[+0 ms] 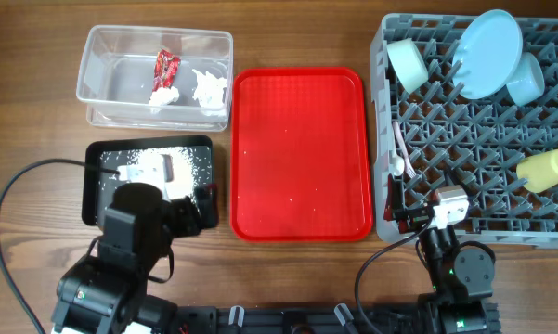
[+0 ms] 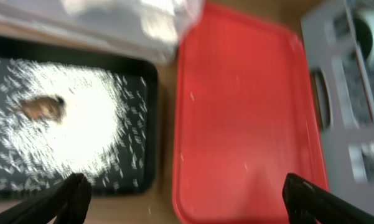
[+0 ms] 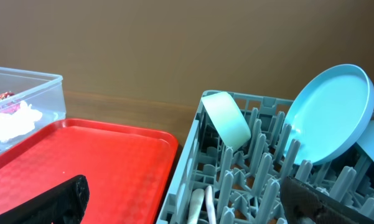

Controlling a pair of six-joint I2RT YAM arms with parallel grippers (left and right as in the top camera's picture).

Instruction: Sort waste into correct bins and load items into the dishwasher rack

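Clear tub (image 1: 121, 79), L of red tray (image 1: 300, 153), is holding red wrapper (image 1: 165, 67) & tissue (image 1: 207, 88). Black tray (image 1: 100, 162), also L of it, is carrying rice crumbs (image 2: 68, 134) w/ brown lump (image 2: 42, 107); L end effector (image 2: 190, 202) is hovering there, released. R of red tray, rack (image 1: 483, 176) is holding green bowl (image 1: 408, 63), blue plate (image 1: 487, 42), blue bowl (image 1: 525, 79), yellow cup (image 1: 546, 170), white cutlery (image 1: 399, 153); R end effector (image 3: 190, 196) is hovering there, released.

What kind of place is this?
Probably a robot dish-clearing practice setup, not a home kitchen: a large grey plastic pegged dishwasher rack and a red plastic serving tray sit on a wooden table.
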